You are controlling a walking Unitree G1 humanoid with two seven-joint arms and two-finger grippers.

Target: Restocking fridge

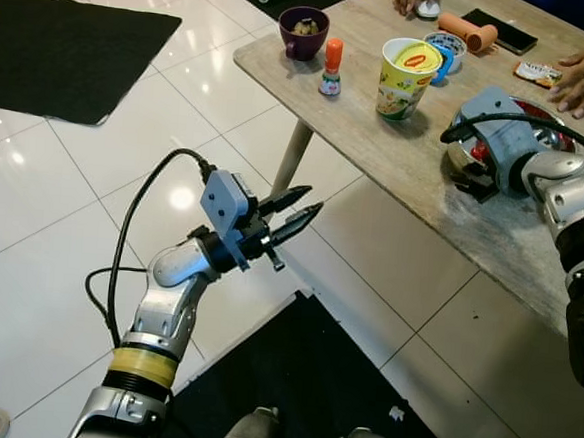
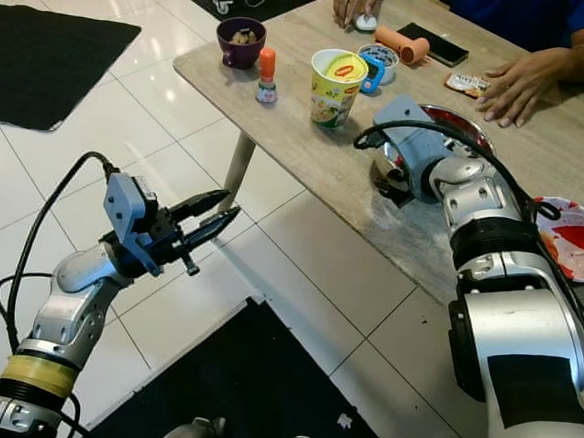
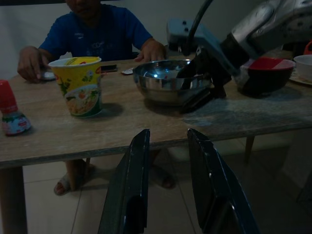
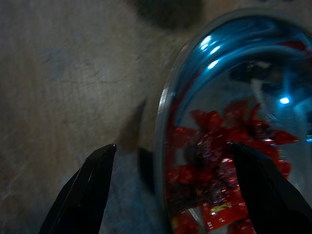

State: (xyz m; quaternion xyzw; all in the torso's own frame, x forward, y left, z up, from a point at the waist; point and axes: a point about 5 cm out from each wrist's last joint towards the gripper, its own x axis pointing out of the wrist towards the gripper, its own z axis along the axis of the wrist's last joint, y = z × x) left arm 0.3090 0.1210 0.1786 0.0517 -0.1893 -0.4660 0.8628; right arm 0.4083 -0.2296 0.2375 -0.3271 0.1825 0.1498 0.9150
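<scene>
The two head views look forward and down from above, sharing the bench (image 1: 397, 156), the yellow cup (image 2: 335, 87) and both arms. The left wrist view looks level along its fingers (image 3: 129, 195) from beyond the bench edge, facing the steel bowl (image 3: 168, 85). The right wrist view sits very close over the same bowl's rim (image 4: 163, 131).

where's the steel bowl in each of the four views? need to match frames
Left eye view: steel bowl at right, mostly behind the right gripper's wrist.
Right eye view: right of centre, behind that wrist.
Left wrist view: upper centre, on the table.
Right wrist view: right half, red wrappers inside.
Shared landmark: yellow noodle cup, beside the bowl.
</scene>
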